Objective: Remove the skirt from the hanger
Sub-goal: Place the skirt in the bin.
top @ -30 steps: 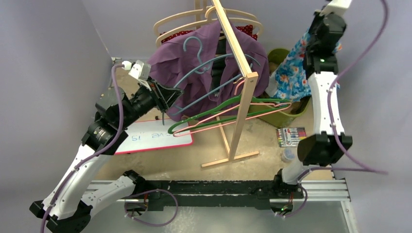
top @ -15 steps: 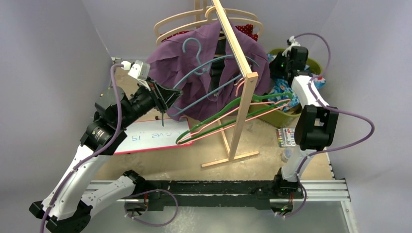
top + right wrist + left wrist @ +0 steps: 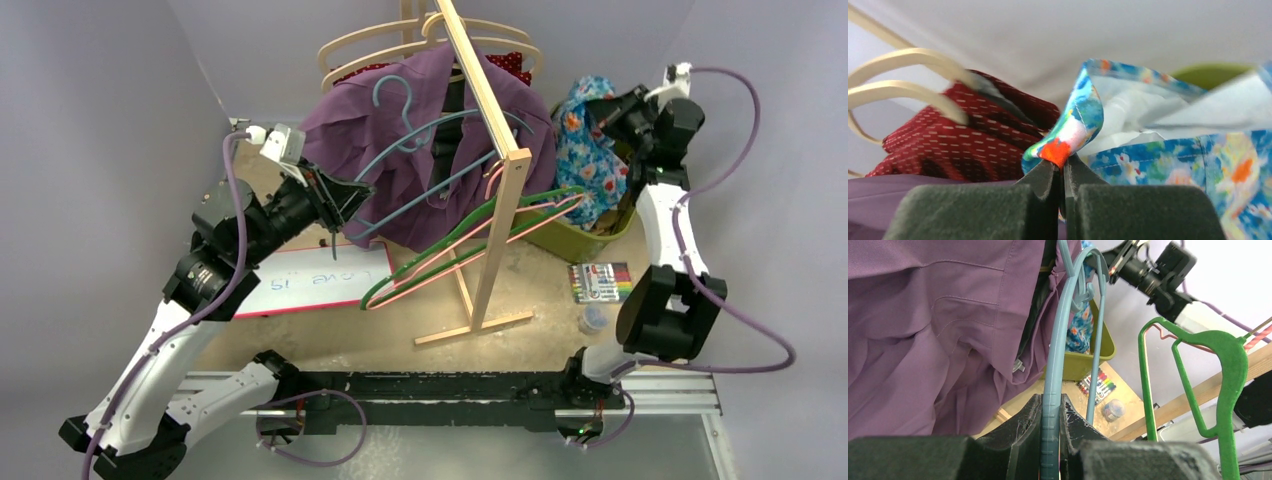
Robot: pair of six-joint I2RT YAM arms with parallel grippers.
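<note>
The skirt (image 3: 585, 150) is blue floral cloth, bunched above the green bin (image 3: 580, 240) at the back right. My right gripper (image 3: 605, 108) is shut on a fold of the skirt (image 3: 1158, 155), pinched between the pads in the right wrist view (image 3: 1063, 167). My left gripper (image 3: 345, 205) is shut on the upper bar of a blue hanger (image 3: 440, 125), which runs up between the pads (image 3: 1050, 412) beside the purple shirt (image 3: 923, 330). No skirt hangs on the blue hanger (image 3: 1055, 365).
A wooden rack (image 3: 490, 110) stands in the middle with a purple shirt (image 3: 370, 130), a red dotted garment (image 3: 510, 62), wooden hangers, and tilted green (image 3: 470, 235) and pink hangers. A whiteboard (image 3: 300, 285), marker box (image 3: 600, 282) and small jar (image 3: 592, 320) lie on the table.
My right arm dropped from high up to the bin, then rose a little, with the skirt in it. The green and pink hangers have swung down to the left. The left arm has stayed still.
</note>
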